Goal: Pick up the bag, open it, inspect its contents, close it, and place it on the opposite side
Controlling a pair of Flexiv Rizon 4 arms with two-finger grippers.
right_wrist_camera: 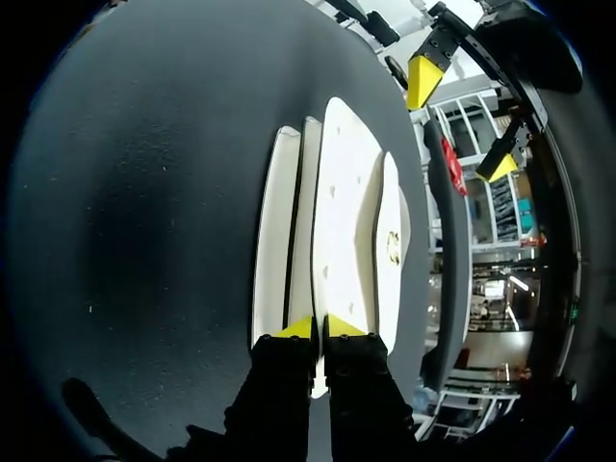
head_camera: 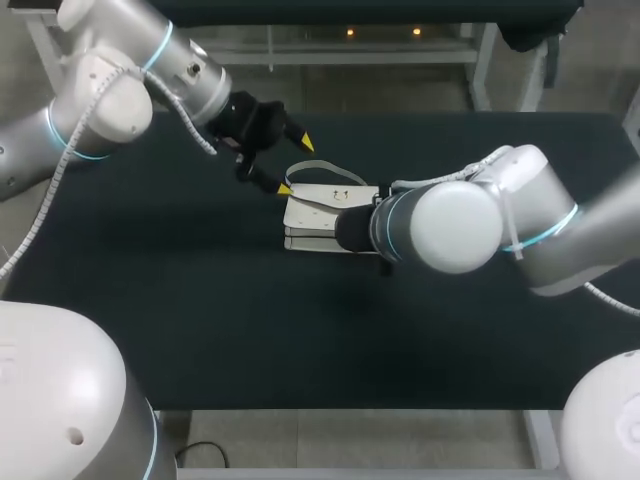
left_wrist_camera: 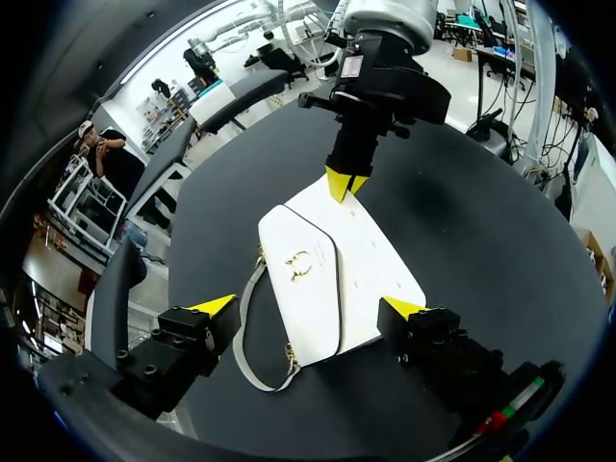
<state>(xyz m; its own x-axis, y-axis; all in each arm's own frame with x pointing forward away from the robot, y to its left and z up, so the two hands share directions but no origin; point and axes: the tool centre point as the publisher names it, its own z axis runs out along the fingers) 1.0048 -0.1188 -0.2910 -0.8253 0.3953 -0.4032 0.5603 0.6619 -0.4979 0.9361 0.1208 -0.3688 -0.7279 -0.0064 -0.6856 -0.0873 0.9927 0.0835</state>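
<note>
A white bag (head_camera: 310, 215) with a gold clasp lies flat on the black table, its grey strap (head_camera: 325, 172) looped at the far side. My right gripper (right_wrist_camera: 320, 327) is shut on a thin edge of the bag (right_wrist_camera: 346, 212), with white showing between its fingers. From the left wrist view the right gripper (left_wrist_camera: 339, 183) pinches the bag's (left_wrist_camera: 337, 269) far edge. My left gripper (head_camera: 293, 165) hangs open above the strap end of the bag. Its fingers stand wide on either side of the bag without touching it, and the strap (left_wrist_camera: 245, 337) lies near one fingertip (left_wrist_camera: 217, 306).
The black table (head_camera: 180, 300) stretches wide around the bag on all sides. My right arm's wrist (head_camera: 450, 225) hangs over the bag's right part and hides its gripper in the head view.
</note>
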